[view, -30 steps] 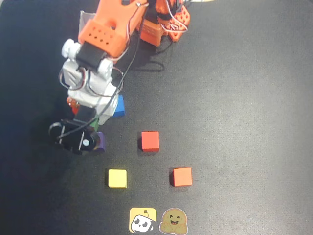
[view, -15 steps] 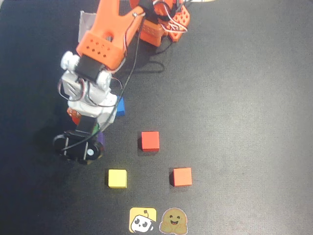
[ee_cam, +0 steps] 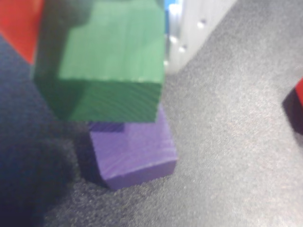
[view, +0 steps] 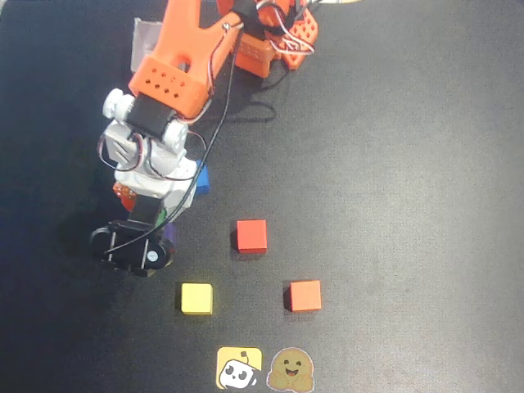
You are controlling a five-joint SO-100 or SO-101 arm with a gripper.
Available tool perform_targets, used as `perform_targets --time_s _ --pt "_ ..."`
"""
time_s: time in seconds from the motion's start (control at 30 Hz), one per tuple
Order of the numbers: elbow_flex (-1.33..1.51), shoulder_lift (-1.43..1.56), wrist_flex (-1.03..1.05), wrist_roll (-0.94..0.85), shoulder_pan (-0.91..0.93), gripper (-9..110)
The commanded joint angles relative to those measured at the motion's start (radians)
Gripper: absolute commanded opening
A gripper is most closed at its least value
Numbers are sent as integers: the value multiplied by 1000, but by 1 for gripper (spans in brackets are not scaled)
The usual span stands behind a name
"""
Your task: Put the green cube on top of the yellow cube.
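1. In the overhead view the orange and white arm [view: 160, 90] is reaching down the left part of the dark table [view: 409, 205], its black wrist camera [view: 135, 246] hanging at the lower end
2. The hand [view: 164, 219] is lying mostly hidden under the arm in that view, so its fingers are hard to make out there
3. In the wrist view the green cube [ee_cam: 111, 61] is filling the upper left, with an orange-red finger [ee_cam: 71, 14] and a white finger [ee_cam: 199, 28] sitting at its two sides; the hand is pinching the green cube
4. A purple cube [ee_cam: 132, 151] is resting on the table below the green cube in the wrist view, and the green one is overlapping its far edge; whether the two are touching cannot be told
5. A blue cube [view: 201, 178] is peeking out just right of the arm in the overhead view
6. The yellow cube [view: 196, 298] is sitting on the table below and right of the hand, apart from it
7. A red cube [view: 251, 235] is lying further right, and an orange cube [view: 304, 295] is lying right of the yellow one
8. Two stickers [view: 262, 369] are lying at the lower edge
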Motion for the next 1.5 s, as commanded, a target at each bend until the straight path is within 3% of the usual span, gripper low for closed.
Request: perform_targets --time_s 0.0,0.33,0.87,1.47 --pt "-9 25 -14 5 -8 5" --pt "-17 25 -17 11 -23 5" --pt "-368 -252 66 146 -213 5" --pt "-522 -394 63 264 -242 5"
